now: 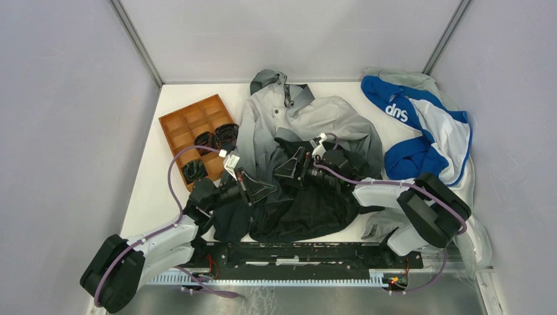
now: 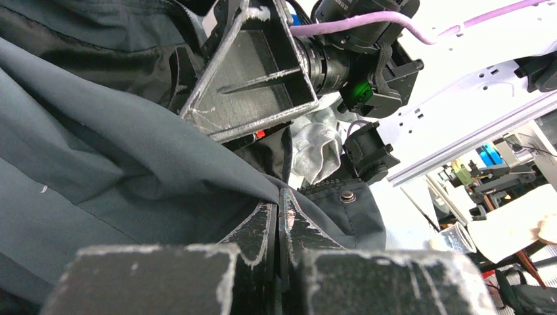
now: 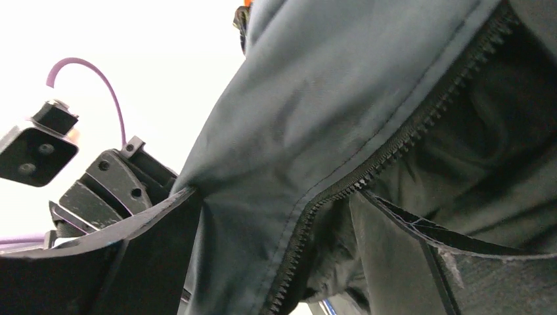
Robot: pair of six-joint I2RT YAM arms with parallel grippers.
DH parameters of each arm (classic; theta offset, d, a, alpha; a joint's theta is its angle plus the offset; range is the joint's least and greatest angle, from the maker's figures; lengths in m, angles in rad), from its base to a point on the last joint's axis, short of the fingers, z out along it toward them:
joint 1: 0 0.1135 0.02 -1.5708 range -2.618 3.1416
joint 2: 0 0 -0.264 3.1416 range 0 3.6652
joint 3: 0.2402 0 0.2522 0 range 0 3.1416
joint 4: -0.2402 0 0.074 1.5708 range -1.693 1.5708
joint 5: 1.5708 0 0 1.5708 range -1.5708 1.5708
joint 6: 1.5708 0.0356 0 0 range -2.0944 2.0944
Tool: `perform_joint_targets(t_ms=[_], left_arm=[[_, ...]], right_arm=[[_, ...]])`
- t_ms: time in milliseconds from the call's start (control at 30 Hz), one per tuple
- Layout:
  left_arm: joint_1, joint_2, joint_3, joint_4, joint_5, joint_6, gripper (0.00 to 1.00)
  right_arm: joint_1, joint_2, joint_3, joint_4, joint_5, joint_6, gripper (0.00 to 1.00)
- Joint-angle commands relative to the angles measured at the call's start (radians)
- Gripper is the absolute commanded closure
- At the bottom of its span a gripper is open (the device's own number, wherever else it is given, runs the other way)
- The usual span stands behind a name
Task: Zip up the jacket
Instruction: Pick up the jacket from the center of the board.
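Left hand (image 2: 280,210) is pinching shut on the jacket's (image 1: 309,125) dark fabric, just below frame centre. Right hand (image 3: 295,256) is gaping wide just above, zipper (image 3: 394,144) tape draping between its fingers (image 3: 98,262), nothing clamped. Jacket's sprawling across the worktop (image 1: 150,197). It's looking soft, floppy, probably slippery, so I'd be grabbing right beside the teeth.

The jacket (image 1: 309,121) is smooth, matt cloth with a fine-toothed dark zipper (image 3: 394,147) and a shiny metal snap (image 2: 347,196). The left gripper (image 2: 278,220) is matt black plastic, scuffed white along its edges.
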Motion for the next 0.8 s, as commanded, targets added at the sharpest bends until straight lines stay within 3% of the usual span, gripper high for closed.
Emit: perform_joint_targets(t_ms=[0,133,233,467,567,767], left_arm=[[0.001,-0.005,0.001,0.067,0.051,-0.03,0.98],[0.002,-0.032,0.004,-0.026,0.027,-0.01,0.96],[0.002,-0.068,0.015,-0.165,-0.019,0.028,0.9],[0.001,-0.103,0.032,-0.334,-0.092,0.032,0.62],[0.002,-0.078,0.068,-0.405,-0.097,0.035,0.52],[0.001,0.017,0.132,-0.499,-0.067,0.029,0.43]], right_arm=[[-0.004,0.023,0.081,0.061,0.025,0.018,0.14],[-0.036,0.018,0.081,0.066,0.015,0.003,0.27],[-0.067,0.003,0.069,0.081,0.002,-0.023,0.4],[-0.077,-0.016,0.066,0.111,-0.032,-0.089,0.66],[-0.078,-0.016,0.071,0.117,-0.033,-0.12,0.72],[-0.078,-0.02,0.095,0.103,-0.055,-0.193,0.82]])
